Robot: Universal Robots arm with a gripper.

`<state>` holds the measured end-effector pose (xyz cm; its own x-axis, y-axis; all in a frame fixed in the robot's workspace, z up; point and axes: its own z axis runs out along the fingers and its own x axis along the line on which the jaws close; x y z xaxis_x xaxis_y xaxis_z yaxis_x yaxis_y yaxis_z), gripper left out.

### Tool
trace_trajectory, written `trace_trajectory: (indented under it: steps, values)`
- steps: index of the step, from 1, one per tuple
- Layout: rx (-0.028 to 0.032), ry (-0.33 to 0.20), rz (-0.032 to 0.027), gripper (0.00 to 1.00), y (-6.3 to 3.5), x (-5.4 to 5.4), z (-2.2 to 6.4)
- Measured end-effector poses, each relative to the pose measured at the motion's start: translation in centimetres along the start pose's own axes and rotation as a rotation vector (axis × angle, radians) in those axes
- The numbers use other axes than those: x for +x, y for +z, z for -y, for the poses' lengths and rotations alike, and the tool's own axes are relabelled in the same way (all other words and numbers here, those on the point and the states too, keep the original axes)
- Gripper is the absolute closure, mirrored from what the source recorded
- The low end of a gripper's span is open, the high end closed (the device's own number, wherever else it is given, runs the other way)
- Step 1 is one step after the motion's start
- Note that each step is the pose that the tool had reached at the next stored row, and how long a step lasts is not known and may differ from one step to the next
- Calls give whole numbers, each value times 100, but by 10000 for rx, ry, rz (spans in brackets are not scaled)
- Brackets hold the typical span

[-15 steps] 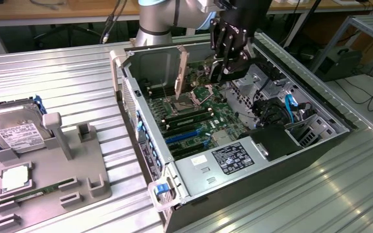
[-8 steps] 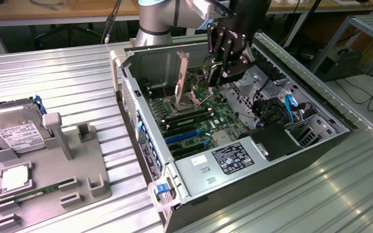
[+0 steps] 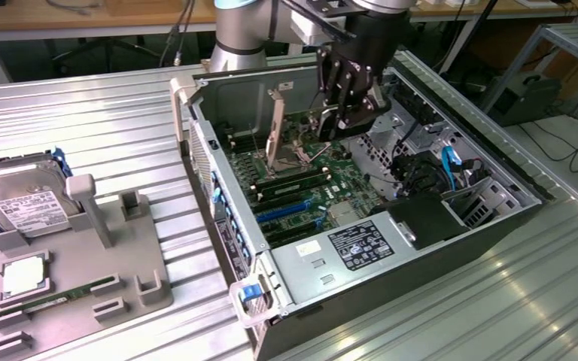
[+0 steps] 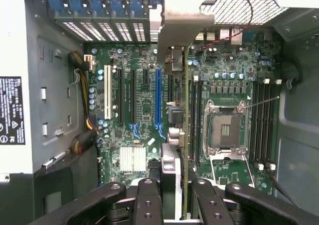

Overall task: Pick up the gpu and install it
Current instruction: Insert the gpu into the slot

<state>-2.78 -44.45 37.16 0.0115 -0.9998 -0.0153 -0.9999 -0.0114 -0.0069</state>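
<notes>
The fingers (image 4: 147, 200), partly closed, grip the gpu (image 4: 185, 135) edge-on above the motherboard (image 4: 139, 100) inside the computer case (image 3: 400, 301). Pickup is done, but the card looks not yet seated.

We see an open computer case (image 3: 420, 301) lying on its side on the ribbed metal desk (image 3: 98, 120). Inside it sits a green motherboard (image 4: 144, 110) with an open processor socket (image 4: 225, 130). A white slot (image 4: 107, 98) and a blue slot (image 4: 158, 95) have black slots between them, and a small silver heatsink (image 4: 132, 159) lies nearby. Blue cables (image 3: 450, 165) curl beside the drive bays. At the exterior view's left, a grey holder (image 3: 118, 263) carries a tilted hard drive (image 3: 23, 203) and a green memory stick (image 3: 58, 297).
</notes>
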Motion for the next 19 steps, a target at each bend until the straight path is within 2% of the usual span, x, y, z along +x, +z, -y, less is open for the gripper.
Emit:
trace_trajectory:
  steps: [5,9,16,19]
  values:
    - [-4,1,0,71,91,0,-19]
    - [-5,1,-3,71,145,-16,-75]
    - [-5,3,-3,71,271,-37,-88]
    - [-5,11,-3,71,301,-37,-126]
